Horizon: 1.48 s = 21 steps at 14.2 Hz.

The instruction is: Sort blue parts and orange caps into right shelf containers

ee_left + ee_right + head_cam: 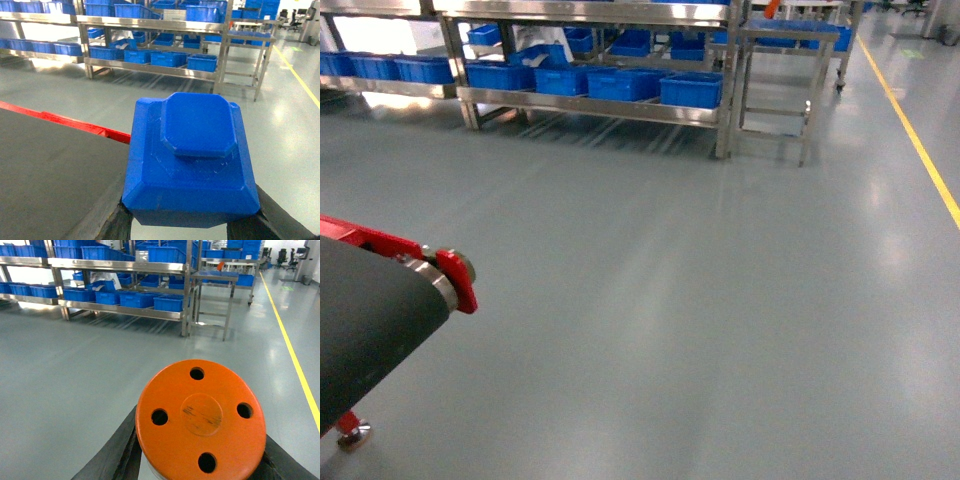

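Left claw (192, 222) pinches the chunky blue plastic part (192, 160), right claw (200, 465) the round orange cap (200, 417); bright-blue plastic bins (690, 90) sit far ahead.

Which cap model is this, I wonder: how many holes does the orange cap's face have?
4 holes in the orange cap: top, left, right, bottom. Its other side is hidden.

I can read no text, label, brand or number anywhere in these views. The blue bins (690, 90) on the shelf in the upper part of the head view show plain walls, and the blue part (192, 160) and orange cap (201, 417) carry no markings I can make out.
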Motion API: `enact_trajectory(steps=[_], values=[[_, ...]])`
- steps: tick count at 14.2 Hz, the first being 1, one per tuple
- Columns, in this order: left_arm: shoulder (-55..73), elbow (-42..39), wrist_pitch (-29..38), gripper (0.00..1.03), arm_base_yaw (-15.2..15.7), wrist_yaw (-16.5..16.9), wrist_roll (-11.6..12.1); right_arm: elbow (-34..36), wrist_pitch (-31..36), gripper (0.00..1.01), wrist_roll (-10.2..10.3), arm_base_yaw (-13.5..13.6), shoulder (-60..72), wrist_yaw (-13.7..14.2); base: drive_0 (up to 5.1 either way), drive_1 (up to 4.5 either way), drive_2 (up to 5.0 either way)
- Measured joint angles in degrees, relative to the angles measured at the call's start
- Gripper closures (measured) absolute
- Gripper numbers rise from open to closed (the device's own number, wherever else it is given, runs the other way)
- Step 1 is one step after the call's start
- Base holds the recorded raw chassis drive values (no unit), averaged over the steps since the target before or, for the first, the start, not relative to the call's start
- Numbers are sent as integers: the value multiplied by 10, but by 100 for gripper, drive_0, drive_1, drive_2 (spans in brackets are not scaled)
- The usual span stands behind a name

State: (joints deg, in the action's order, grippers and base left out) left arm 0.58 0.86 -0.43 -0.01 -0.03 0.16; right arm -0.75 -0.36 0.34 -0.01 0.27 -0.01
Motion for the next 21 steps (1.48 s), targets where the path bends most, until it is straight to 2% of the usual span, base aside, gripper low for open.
enact_trajectory(steps=[16, 21], values=[[0, 0, 0, 60, 0, 0, 0, 0, 0, 58, 0, 0, 0, 0, -154, -154, -154], [0, 0, 0, 60, 0, 0, 0, 0, 1, 58, 0, 0, 0, 0, -8, 338, -355]])
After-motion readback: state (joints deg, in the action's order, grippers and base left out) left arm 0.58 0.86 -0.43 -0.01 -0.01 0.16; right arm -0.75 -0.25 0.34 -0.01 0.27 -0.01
